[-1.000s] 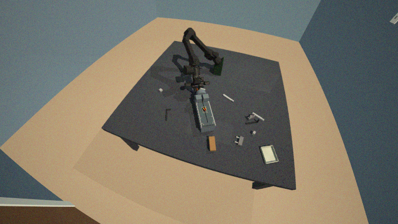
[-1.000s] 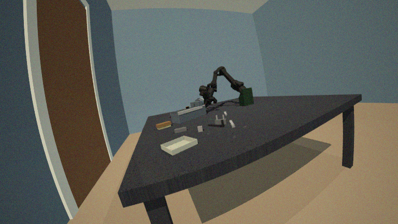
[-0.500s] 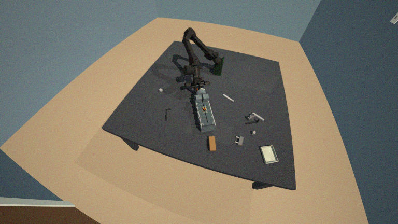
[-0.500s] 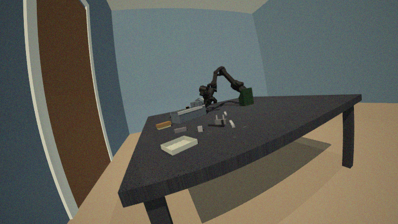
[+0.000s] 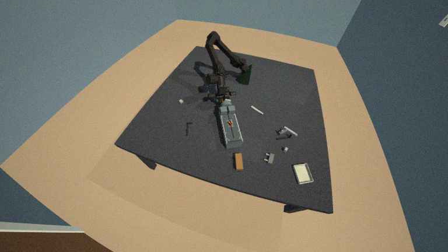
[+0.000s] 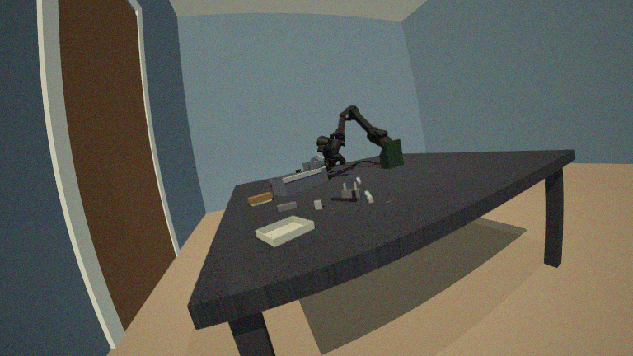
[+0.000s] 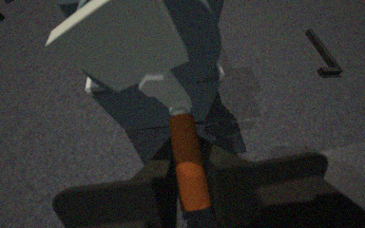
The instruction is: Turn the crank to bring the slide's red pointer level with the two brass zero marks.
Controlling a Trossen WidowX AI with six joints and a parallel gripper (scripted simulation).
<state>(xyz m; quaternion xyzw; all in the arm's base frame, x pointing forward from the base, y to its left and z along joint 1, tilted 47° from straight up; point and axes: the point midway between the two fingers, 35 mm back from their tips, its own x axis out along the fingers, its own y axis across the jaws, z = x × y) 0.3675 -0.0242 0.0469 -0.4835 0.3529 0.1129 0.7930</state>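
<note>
The machine (image 5: 235, 144) (image 6: 298, 184) is a long grey-blue box with pale rails. Its slide with the red pointer (image 5: 230, 123) sits near the middle of the rails; it looks close to the small brass marks, but whether it is exactly level is too small to tell. At the machine's arm-side end is the crank, whose orange handle (image 7: 192, 182) points toward the wrist camera. My gripper (image 7: 182, 140) (image 5: 221, 100) is shut on the crank handle, one finger on each side. The grey crank arm (image 7: 166, 89) joins the handle in the wrist view, below a pale plate (image 7: 138, 43).
An orange block (image 5: 238, 161) (image 6: 260, 199) lies beyond the machine's far end. A cream tray (image 5: 311, 180) (image 6: 275, 241), a grey pronged block (image 5: 270, 158), a white cube (image 5: 285, 149) and white bars (image 5: 256, 109) lie to one side. A dark L-shaped piece (image 5: 187, 128) (image 7: 325, 52) lies on the other side.
</note>
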